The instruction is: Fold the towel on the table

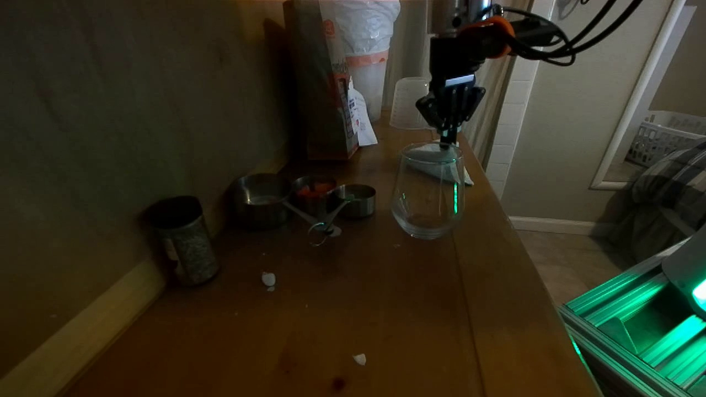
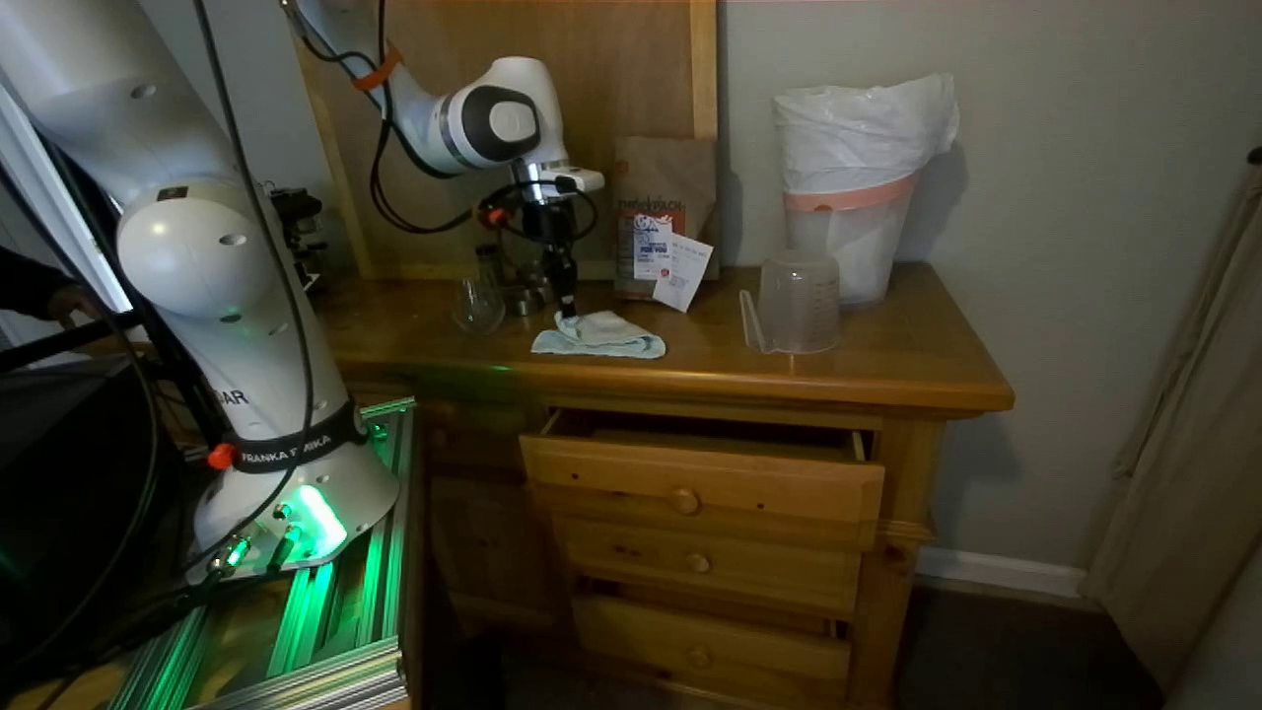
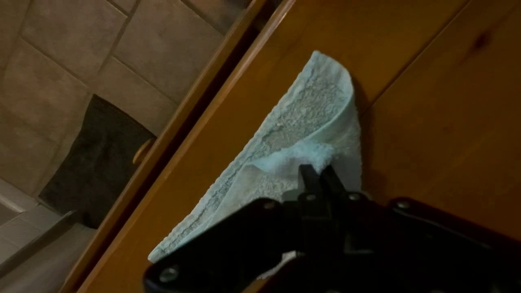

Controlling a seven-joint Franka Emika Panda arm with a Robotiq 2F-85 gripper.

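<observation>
The pale bluish-white towel lies near the front edge of the brown wooden table (image 2: 710, 360). It shows in both exterior views (image 2: 616, 340) (image 1: 468, 177) and in the wrist view (image 3: 301, 118). It is partly folded over on itself, with one long straight edge along the table's front side. My gripper (image 3: 319, 169) has its fingertips close together on a raised, bunched bit of the towel. It points down at the towel in both exterior views (image 2: 567, 308) (image 1: 448, 142). The gripper's body hides the lower part of the towel in the wrist view. In an exterior view the glass stands in front of most of the towel.
A clear glass (image 1: 427, 215) (image 2: 480, 306) stands beside the towel. Metal measuring cups (image 1: 262, 193) and a dark-lidded jar (image 1: 187, 242) are by the wall. A paper bag (image 2: 656, 182), clear measuring jug (image 2: 801, 306) and lined bin (image 2: 853, 207) stand further along. A drawer (image 2: 700, 478) is open below.
</observation>
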